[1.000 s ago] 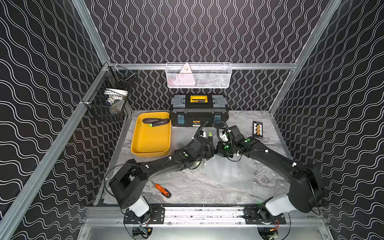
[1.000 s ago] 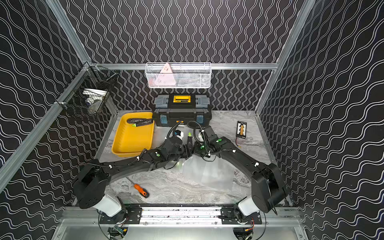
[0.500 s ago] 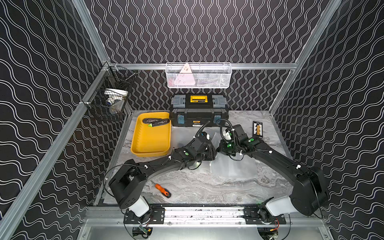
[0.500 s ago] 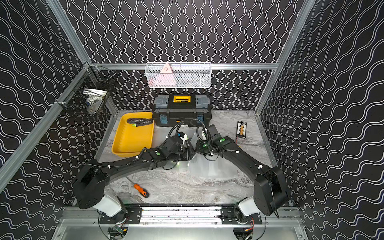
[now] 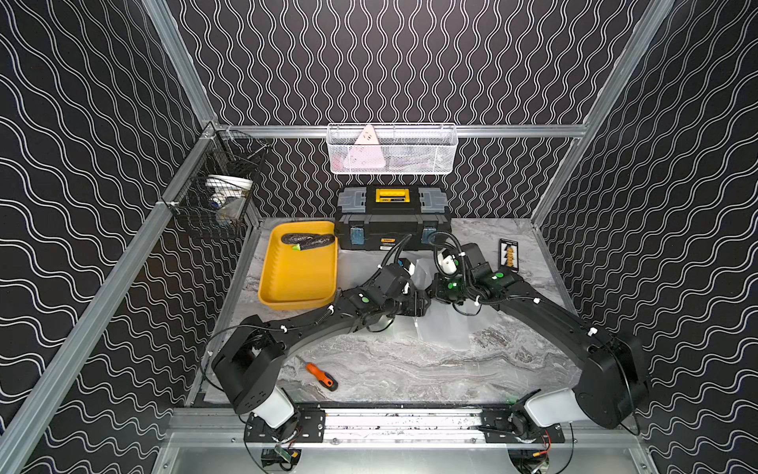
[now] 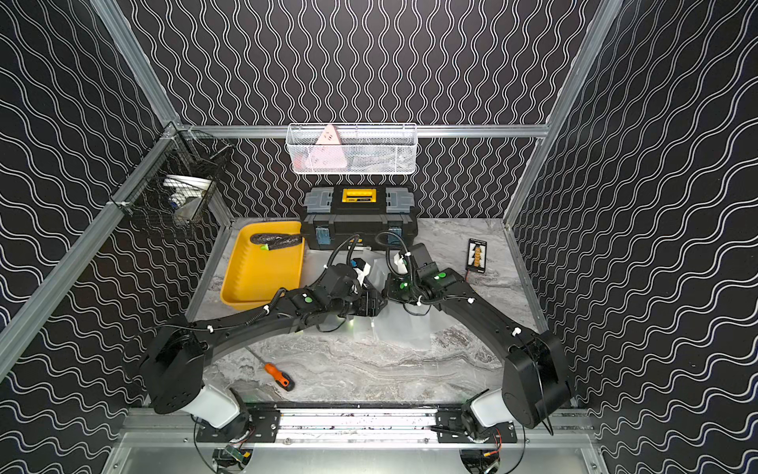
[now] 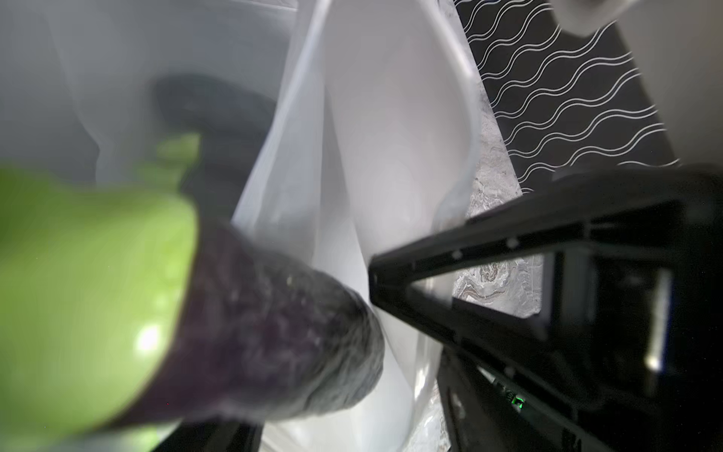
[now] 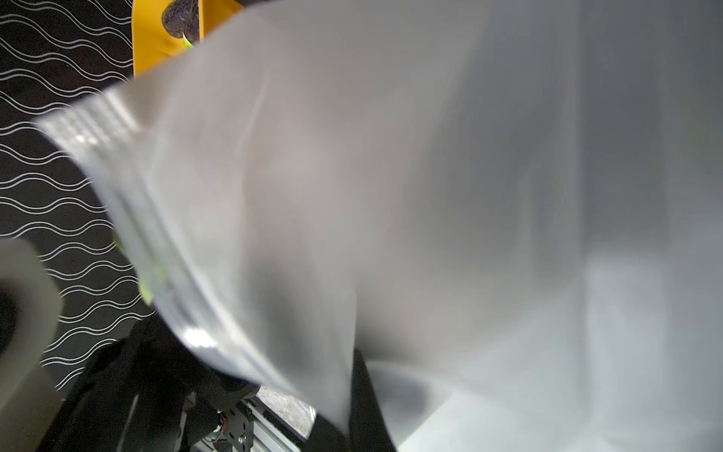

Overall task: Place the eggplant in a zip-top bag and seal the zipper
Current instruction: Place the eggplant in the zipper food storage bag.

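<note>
The eggplant (image 7: pixel 274 332), dark purple with a green cap, lies between the wide-spread fingers (image 7: pixel 469 274) of my left gripper (image 7: pixel 297 352), its tip inside the mouth of the clear zip-top bag (image 7: pixel 383 137). It is blurred, and bag film shows between it and one finger. In both top views the left gripper (image 5: pixel 418 305) (image 6: pixel 371 305) meets the right gripper (image 5: pixel 437 289) (image 6: pixel 389 289) mid-table over the bag (image 5: pixel 447 328) (image 6: pixel 404 332). My right gripper (image 8: pixel 352 415) is shut on the bag's edge (image 8: pixel 391 195), holding it up. A second eggplant (image 5: pixel 308 240) (image 6: pixel 275 240) lies in the yellow tray.
The yellow tray (image 5: pixel 297 283) sits left of the arms. A black and yellow toolbox (image 5: pixel 393 217) stands behind them. An orange screwdriver (image 5: pixel 322 375) lies near the front and a black card (image 5: pixel 509 254) at the back right. Wire baskets (image 5: pixel 391 149) (image 5: pixel 217 205) hang on the walls.
The left gripper has moved closer to the right gripper, into the bag's mouth, and its jaws have spread wider. The right gripper has kept its hold on the bag.
</note>
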### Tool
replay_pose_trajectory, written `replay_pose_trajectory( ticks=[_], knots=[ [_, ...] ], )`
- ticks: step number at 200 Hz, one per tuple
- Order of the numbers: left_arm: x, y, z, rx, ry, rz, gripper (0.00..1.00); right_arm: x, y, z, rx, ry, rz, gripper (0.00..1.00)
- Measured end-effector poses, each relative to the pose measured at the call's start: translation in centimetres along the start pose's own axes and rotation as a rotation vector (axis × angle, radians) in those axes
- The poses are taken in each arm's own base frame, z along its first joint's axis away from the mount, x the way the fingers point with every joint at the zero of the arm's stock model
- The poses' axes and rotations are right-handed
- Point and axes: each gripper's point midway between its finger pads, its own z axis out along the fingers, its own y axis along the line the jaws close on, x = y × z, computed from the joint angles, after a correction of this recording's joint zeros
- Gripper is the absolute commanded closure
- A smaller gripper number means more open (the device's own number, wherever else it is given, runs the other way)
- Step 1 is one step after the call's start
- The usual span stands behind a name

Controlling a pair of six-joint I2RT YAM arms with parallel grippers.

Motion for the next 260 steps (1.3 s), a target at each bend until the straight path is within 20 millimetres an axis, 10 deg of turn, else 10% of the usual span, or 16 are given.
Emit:
replay_pose_trajectory(
  ticks=[69,112,260],
  knots=[
    [-0.3,0.1,-0.1,0.036,0.028,-0.033,0.25,-0.1,-0.7,0.1,0.025,-0.008,0.009,0.99],
    [-4.5,-0.9,-2.6,0.047,-0.103,-0.045,0.27,0.3,-1.8,0.7,0.056,0.027,0.039,0.99],
    [-2.9,8.3,-4.9,-0.099,-0.132,-0.228,0.35,0.3,-2.1,0.8,0.061,0.044,0.06,0.99]
  ],
)
